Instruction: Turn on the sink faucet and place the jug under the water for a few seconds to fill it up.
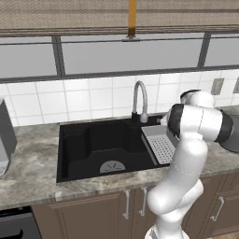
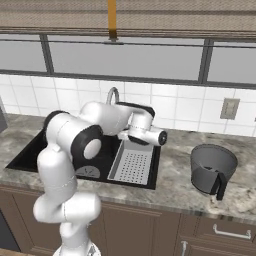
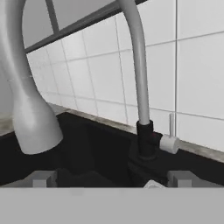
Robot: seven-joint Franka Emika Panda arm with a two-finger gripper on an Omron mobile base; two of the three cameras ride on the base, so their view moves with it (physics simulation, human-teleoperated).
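Observation:
The sink faucet [image 1: 139,99] [image 2: 114,95] arches over the back of the black sink [image 1: 93,144] [image 2: 30,150]. No water runs from it. In the hand view its grey stem [image 3: 140,78] rises from a dark base with a small pale lever [image 3: 169,143] on the right, and the spout head [image 3: 35,127] hangs at the left. My gripper [image 3: 113,180] is open, low in front of the faucet base, with nothing between its fingertips [image 3: 43,178]. The jug [image 2: 213,167] [image 1: 232,133] stands upright on the counter to the right of the sink, well away from my hand.
A grey perforated tray [image 1: 161,145] [image 2: 132,162] lies in the sink's right part, under my forearm. A grey appliance [image 1: 4,135] stands on the counter at far left. A tiled wall with an outlet [image 2: 229,108] backs the counter.

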